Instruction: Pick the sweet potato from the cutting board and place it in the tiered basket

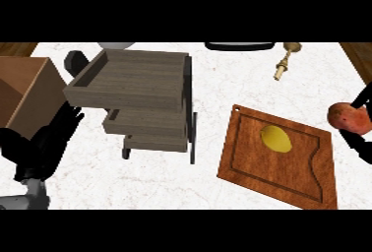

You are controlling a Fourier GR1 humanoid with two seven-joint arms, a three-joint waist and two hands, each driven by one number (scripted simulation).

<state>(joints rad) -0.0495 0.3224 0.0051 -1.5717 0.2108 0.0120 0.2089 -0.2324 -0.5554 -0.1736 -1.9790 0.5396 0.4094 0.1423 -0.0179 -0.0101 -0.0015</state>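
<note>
Its right hand (363,147) showed at the scene's right edge, black fingers curled round the reddish-brown, lumpy sweet potato (347,117), which sat in that grasp just past the right corner of the reddish wooden cutting board (291,172) and no longer on it. From where I stood, the tuber looked stiff and fairly weighty, with a dull skin unlikely to slip. It seemed hardy enough to be set down without fuss, and a hold round its thick middle appeared the sensible one. A yellow oval fruit (276,139) lay on the board, under any straight line leftward. The grey wooden tiered basket (134,78) stood well to the left, its top tray open and widest, the lower tiers mostly tucked beneath it. A thin black frame post (194,138) on its right side was what I judged might get in the way. The left hand (44,142) rested open at the near left, beside a brown box (22,93). A brass-coloured candlestick lay far off.
</note>
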